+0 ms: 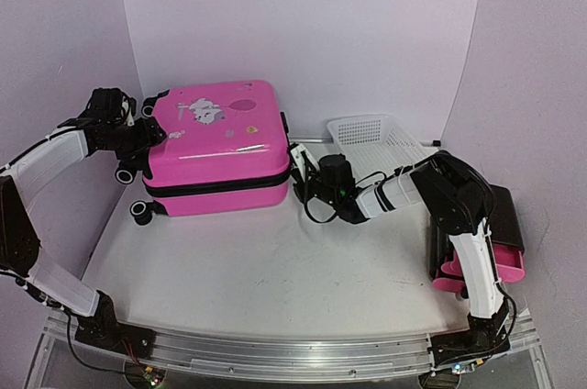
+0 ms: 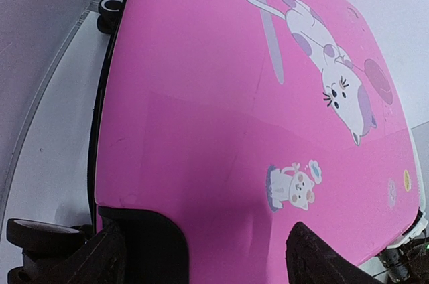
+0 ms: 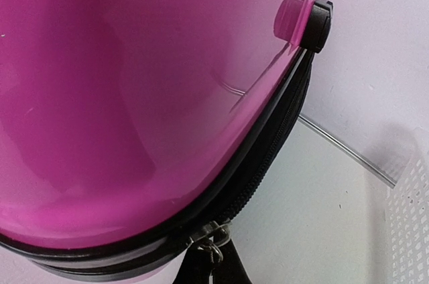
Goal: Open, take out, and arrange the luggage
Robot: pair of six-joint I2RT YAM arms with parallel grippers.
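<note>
Top external view, hot-pink hard-shell suitcase [image 1: 220, 146] lid-up on the table, white mesh plastic basket [image 1: 376, 137] just right of it, left gripper [image 1: 138, 129] spread wide at its wheel end, right gripper [image 1: 303, 172] pinched tight on its metal zipper pull [image 3: 211, 238]

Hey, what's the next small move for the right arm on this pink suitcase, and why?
Probably draw the right tool along the black zipper band, dragging the zipper pull it looks pinched on. The luggage lies closed, and the open left tool sits at its wheel-end corner, seemingly placed to steady it.
</note>
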